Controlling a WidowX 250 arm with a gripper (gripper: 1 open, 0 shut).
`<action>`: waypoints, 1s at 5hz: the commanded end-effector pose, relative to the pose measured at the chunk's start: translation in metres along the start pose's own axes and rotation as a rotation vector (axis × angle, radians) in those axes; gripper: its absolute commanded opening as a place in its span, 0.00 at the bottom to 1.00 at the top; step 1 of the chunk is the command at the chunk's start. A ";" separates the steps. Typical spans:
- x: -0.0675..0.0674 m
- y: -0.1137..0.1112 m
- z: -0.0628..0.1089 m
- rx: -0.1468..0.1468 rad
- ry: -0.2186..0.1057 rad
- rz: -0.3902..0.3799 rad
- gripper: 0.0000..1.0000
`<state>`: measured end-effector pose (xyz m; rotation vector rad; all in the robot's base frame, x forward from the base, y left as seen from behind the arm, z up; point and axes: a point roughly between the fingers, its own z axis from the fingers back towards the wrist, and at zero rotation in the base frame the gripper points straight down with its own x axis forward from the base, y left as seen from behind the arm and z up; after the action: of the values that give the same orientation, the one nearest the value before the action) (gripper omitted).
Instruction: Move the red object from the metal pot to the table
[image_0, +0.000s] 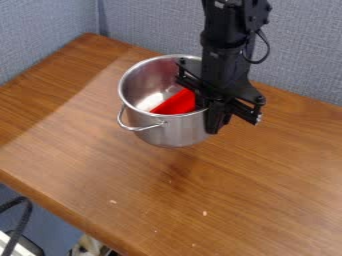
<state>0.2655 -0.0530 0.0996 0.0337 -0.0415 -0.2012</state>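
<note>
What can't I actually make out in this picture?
- Tips of the tool, camera view: too dark and small to tell which part grips what.
- Far end of the red block, camera view: hidden behind the tool.
- Floor of the metal pot, camera view: mostly hidden by its near wall.
- Rest of the arm, camera view: cut off by the top edge.

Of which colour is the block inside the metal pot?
The block is bright red, visible in the camera view.
</note>
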 end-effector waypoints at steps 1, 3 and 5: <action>0.010 -0.012 0.004 -0.014 -0.078 -0.045 0.00; 0.000 -0.100 0.002 -0.043 -0.062 -0.107 0.00; -0.008 -0.123 -0.022 -0.045 -0.052 -0.100 0.00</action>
<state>0.2333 -0.1664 0.0639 -0.0025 -0.0529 -0.2868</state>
